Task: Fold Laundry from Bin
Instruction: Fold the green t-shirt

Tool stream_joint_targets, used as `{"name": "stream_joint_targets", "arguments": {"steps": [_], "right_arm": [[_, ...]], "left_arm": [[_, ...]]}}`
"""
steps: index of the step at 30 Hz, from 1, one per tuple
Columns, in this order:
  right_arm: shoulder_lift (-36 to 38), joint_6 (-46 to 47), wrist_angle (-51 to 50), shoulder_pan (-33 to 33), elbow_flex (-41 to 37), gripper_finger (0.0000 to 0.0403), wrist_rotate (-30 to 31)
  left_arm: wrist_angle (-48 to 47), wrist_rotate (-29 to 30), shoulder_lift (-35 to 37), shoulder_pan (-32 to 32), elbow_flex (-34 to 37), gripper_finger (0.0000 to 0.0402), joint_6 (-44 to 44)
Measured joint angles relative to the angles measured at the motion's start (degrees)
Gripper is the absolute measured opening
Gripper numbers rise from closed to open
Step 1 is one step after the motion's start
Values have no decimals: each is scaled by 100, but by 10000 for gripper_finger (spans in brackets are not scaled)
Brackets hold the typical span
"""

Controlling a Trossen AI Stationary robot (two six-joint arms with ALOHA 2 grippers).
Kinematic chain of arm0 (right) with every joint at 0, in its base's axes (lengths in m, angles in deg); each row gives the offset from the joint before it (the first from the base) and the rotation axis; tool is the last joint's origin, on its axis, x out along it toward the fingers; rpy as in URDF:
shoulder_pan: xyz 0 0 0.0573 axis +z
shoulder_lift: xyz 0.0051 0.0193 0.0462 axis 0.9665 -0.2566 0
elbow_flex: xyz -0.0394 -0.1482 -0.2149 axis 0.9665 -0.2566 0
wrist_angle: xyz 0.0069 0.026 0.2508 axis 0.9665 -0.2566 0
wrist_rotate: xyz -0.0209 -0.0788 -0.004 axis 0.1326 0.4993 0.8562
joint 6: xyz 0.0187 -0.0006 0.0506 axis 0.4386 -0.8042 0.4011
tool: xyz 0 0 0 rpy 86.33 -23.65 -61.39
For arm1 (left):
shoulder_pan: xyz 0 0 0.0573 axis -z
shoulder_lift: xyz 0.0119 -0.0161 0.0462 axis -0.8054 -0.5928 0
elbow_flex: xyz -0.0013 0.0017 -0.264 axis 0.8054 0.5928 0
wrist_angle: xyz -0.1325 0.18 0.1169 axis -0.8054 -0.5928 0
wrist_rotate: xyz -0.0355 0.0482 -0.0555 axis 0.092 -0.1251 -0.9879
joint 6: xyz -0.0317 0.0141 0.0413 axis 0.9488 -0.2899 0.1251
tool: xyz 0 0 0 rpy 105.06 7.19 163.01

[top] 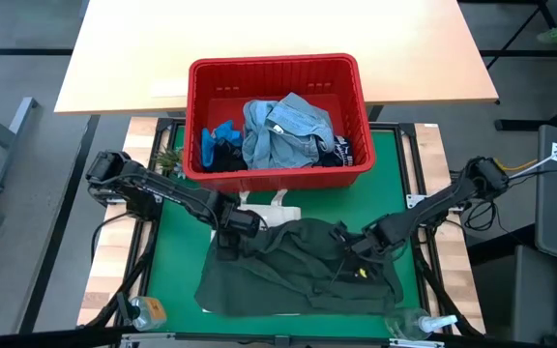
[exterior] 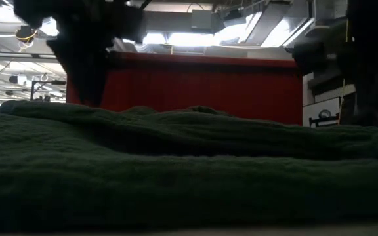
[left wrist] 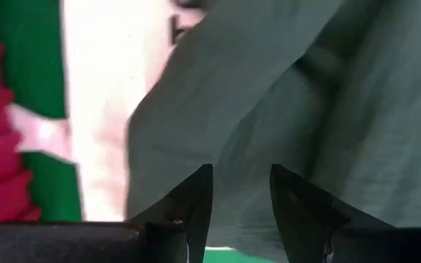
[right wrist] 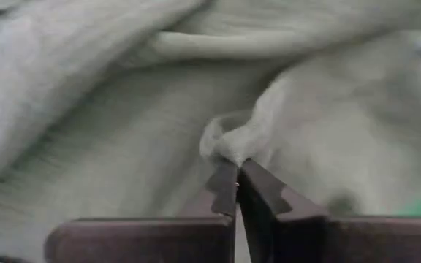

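Where the mat (top: 395, 164) lies green on the table: dark green garment (top: 298, 266) spread out flat, rumpled, well in front of the bin (top: 278, 121). Seen level from the table edge as a low ridge of dark cloth (exterior: 189, 170) filling the foreground, red bin wall (exterior: 202, 85) behind it.

Right gripper (top: 348, 253) down on the garment's right half, fingers (right wrist: 258, 193) closed together on a small pinched fold (right wrist: 229, 142) of the cloth. Fold raised into a little peak just at the fingertips.

Left gripper (top: 230, 232) at the garment's upper left corner, fingers (left wrist: 192, 201) apart with a clear gap between them, cloth (left wrist: 305, 109) just beyond the tips. Cannot tell whether touching or holding the cloth; nothing visibly clamped.

Under that corner, a white tote (top: 274, 208) partly showing, between garment and bin; also visible as a pale strip (left wrist: 104, 109) beside the cloth.

Inside the bin: light blue denim shirt (top: 283, 130) heaped in the middle, bright blue piece (top: 213, 143) at the left, dark navy piece (top: 341, 150) at the right.

Near the front table corners: two bottles (top: 148, 311), (top: 424, 324), well apart.
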Motion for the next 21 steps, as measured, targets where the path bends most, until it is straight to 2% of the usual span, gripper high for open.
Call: {"name": "stream_joint_targets", "arguments": {"steps": [9, 16, 21], "right_arm": [[1194, 276, -383, -259, 0, 7, 1341], [1694, 244, -451, -714, 0, 3, 1507], [1776, 84, -454, -1027, 0, 5, 1510]], "left_arm": [[645, 89, -2, 2, 547, 131, -21], [1162, 203, -2, 2, 861, 131, -88], [1422, 340, -2, -2, 1141, 131, -212]]}}
